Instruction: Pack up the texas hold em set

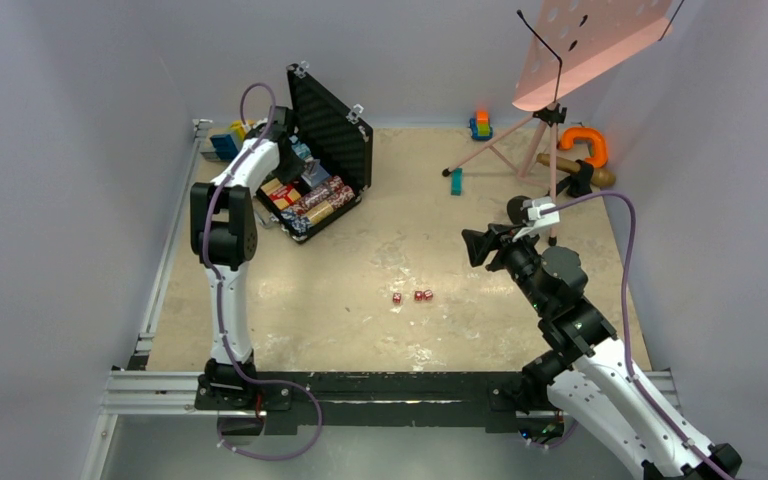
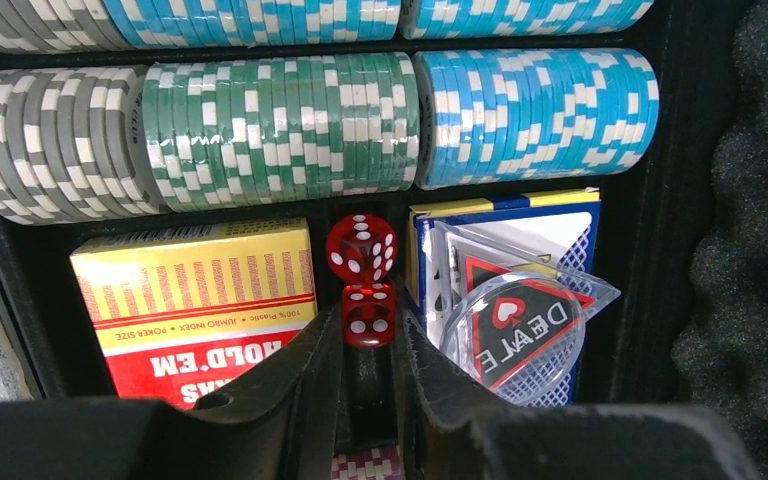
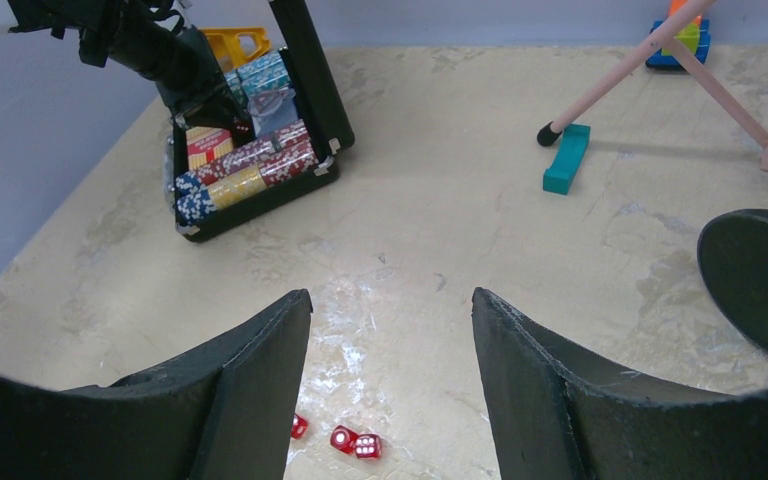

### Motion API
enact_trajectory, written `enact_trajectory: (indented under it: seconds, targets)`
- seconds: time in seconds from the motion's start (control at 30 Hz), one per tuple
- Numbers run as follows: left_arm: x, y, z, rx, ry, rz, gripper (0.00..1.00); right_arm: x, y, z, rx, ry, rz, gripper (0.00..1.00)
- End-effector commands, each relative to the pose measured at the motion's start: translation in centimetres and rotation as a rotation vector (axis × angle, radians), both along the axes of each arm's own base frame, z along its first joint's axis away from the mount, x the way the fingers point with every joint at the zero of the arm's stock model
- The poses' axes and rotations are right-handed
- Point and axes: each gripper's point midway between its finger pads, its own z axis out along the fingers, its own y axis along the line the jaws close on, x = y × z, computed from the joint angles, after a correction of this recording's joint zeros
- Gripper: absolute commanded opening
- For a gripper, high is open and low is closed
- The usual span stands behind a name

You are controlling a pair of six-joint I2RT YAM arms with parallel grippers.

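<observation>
Table [image 1: 380, 230]: pale, mottled top that carries everything below.

Briefcase [image 1: 335, 130]: black, near the far left corner of the table. Its foam-lined lid stands upright and the tray lies open towards the near edge.

Right gripper [image 3: 392, 300]: held above the middle of the table. Its fingers are spread wide with nothing between them.

Left gripper [image 2: 368, 320]: lowered into the briefcase tray, with its fingers only a narrow gap apart.

Chip stacks [image 2: 280, 130]: grey, green and light blue rolls lying on their sides, filling the rows of the tray.

Card box [image 2: 200, 300]: yellow and red, in the compartment beside the chip rows. A blue deck [image 2: 500, 215] lies opposite under a clear dealer button [image 2: 515, 330].

Packed dice [image 2: 362, 247]: two red dice in the slot between the card box and the blue deck. The lower one sits at the left fingertips, and contact cannot be judged at this angle.

Loose dice [image 1: 418, 295]: three red dice on the bare table, near the middle and well apart from the briefcase.
</observation>
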Motion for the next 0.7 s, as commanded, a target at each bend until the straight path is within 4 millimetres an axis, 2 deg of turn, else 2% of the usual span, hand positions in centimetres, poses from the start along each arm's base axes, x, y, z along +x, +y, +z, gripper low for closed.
enact_trajectory:
  seconds: [0.0, 0.3, 0.47, 0.67]
  targets:
    - [1.2, 1.0, 1.7, 0.019, -0.047, 0.012, 0.32, 0.3, -0.2, 0.6, -0.001, -0.026, -0.015, 0.64]
    - [1.4, 1.1, 2.6, 0.022, -0.072, 0.010, 0.33, 0.3, -0.2, 0.6, -0.002, -0.025, -0.015, 0.64]
    - [1.9, 1.1, 6.1, 0.032, -0.197, -0.024, 0.33, 0.3, -0.2, 0.7, -0.001, -0.027, -0.014, 0.64]
    - [1.4, 1.2, 10.4, 0.065, -0.345, -0.084, 0.35, 0.4, -0.3, 0.6, 0.000, -0.026, -0.018, 0.64]
